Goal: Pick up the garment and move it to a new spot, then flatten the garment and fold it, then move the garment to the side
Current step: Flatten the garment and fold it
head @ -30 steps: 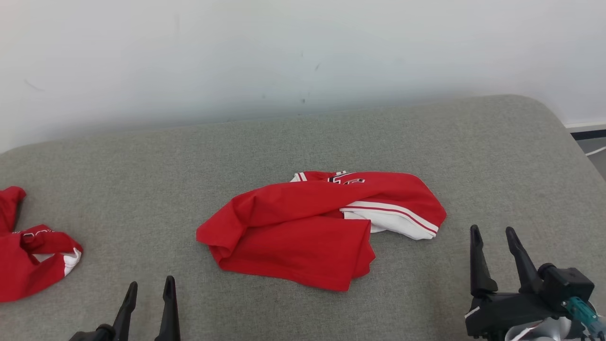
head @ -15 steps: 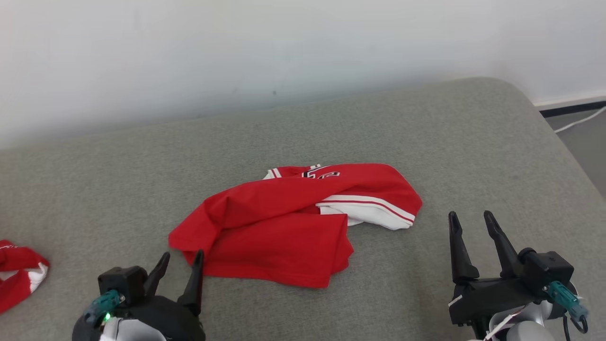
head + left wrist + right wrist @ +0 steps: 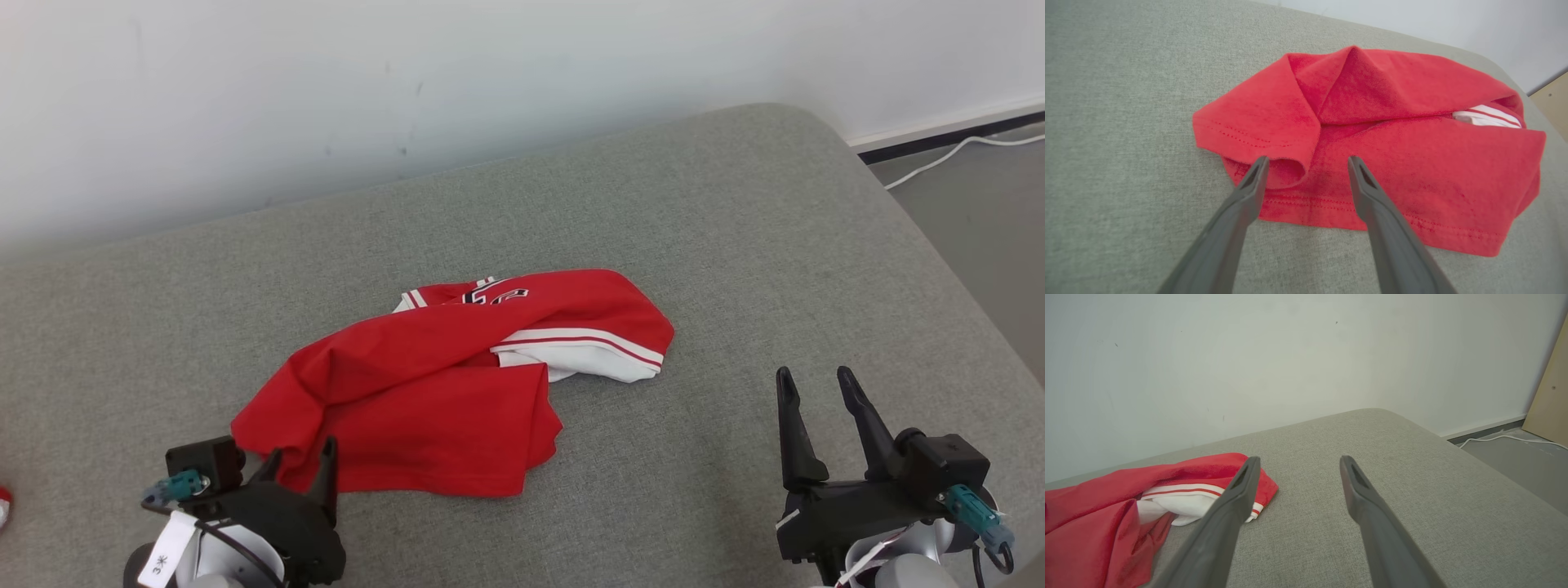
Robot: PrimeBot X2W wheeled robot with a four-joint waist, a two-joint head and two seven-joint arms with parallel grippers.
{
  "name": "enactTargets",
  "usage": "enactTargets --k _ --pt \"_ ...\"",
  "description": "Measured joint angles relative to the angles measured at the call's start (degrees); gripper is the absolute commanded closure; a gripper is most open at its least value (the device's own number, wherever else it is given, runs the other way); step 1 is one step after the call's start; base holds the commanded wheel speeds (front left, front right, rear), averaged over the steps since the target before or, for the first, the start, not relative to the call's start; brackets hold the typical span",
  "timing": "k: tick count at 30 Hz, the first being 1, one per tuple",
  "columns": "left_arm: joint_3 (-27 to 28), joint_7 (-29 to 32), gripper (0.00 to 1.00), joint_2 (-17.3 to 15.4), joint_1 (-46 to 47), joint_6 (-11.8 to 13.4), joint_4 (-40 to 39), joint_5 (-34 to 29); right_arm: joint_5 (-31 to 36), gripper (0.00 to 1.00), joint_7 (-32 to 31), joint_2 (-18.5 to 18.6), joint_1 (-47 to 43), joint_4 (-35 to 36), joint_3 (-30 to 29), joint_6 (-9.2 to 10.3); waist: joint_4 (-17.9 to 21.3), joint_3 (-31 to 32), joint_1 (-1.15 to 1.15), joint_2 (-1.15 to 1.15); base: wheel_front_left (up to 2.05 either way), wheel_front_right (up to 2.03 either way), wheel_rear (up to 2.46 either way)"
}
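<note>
Left end effector [image 3: 300,457] wide, empty, at one red garment [image 3: 441,384]; right end effector [image 3: 815,373] wide, empty

Head view looks forward and down over the grey cushion [image 3: 775,245] toward the wall [image 3: 408,65]. Left wrist view sits close above the red garment [image 3: 1412,155]; right wrist view, low over the cushion, faces the wall, sharing the garment's white-striped end.

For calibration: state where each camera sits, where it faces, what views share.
Head view: on the head, facing down at the red jersey on the grey cushion; left gripper, right gripper show.
Left wrist view: wrist-mounted, along its fingers at the jersey's hem.
Right wrist view: wrist-mounted, along its fingers towards the wall.
All three share the jersey.
</note>
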State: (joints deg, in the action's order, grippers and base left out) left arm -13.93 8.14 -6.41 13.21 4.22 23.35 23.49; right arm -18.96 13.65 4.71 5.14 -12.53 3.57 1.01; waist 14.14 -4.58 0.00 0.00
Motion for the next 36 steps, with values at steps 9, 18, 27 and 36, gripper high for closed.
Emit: enactTargets --k 9,18,27,36 --pt "0.9 0.4 0.04 0.5 1.4 1.3 2.7 0.0 0.0 0.0 0.3 0.0 0.0 -0.3 0.2 -0.11 0.1 -0.2 0.0 0.0 0.0 0.0 0.0" --pt "0.7 0.4 1.0 1.2 2.7 1.3 3.8 0.2 0.0 0.0 0.5 0.0 0.1 -0.3 0.5 -0.26 -0.2 -0.5 0.0 0.0 0.0 0.0 0.0" --pt "1.1 -0.7 1.0 1.4 3.3 1.4 4.2 0.1 1.4 0.0 -0.2 1.0 0.2 -0.7 1.0 -1.03 -0.6 -1.2 0.0 0.0 0.0 0.0 0.0" --pt "1.3 -1.1 1.0 1.1 4.6 1.4 5.0 -0.1 9.5 0.0 -9.3 4.2 9.8 -8.4 9.1 -2.12 -2.4 -2.1 0.0 0.0 0.0 0.0 0.0"
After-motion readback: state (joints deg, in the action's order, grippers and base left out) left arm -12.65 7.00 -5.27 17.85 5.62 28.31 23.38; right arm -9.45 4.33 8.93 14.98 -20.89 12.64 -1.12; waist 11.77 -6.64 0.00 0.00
